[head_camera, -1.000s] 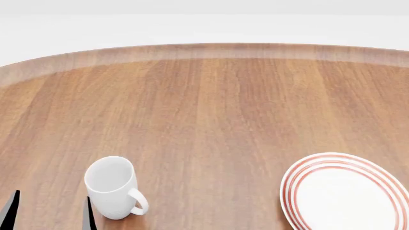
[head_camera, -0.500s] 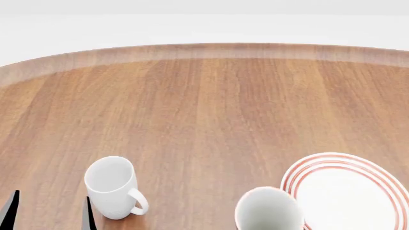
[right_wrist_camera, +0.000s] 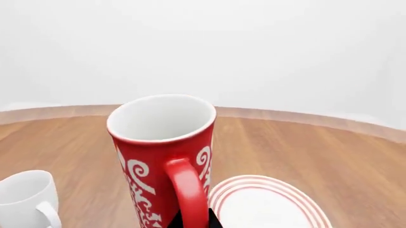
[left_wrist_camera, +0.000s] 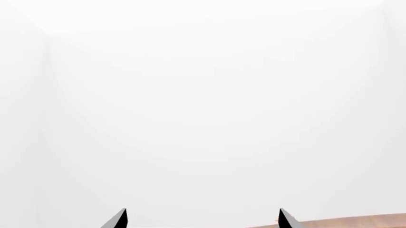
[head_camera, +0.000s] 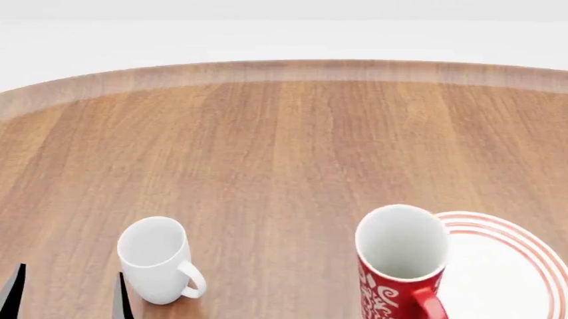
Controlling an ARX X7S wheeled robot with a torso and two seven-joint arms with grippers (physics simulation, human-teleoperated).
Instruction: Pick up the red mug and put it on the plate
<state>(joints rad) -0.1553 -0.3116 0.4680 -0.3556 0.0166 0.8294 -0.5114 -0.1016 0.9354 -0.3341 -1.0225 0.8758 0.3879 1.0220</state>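
Now higher than before, the red mug (head_camera: pixel 401 266) overlaps the plate (head_camera: pixel 506 266); right end effector's grip unclear

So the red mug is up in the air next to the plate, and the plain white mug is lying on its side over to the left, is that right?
Not quite. The plain white mug stands upright on the table, its open mouth facing up, as the head view shows. The rest holds: the red mug is raised beside the plate, with the white mug off to its left.
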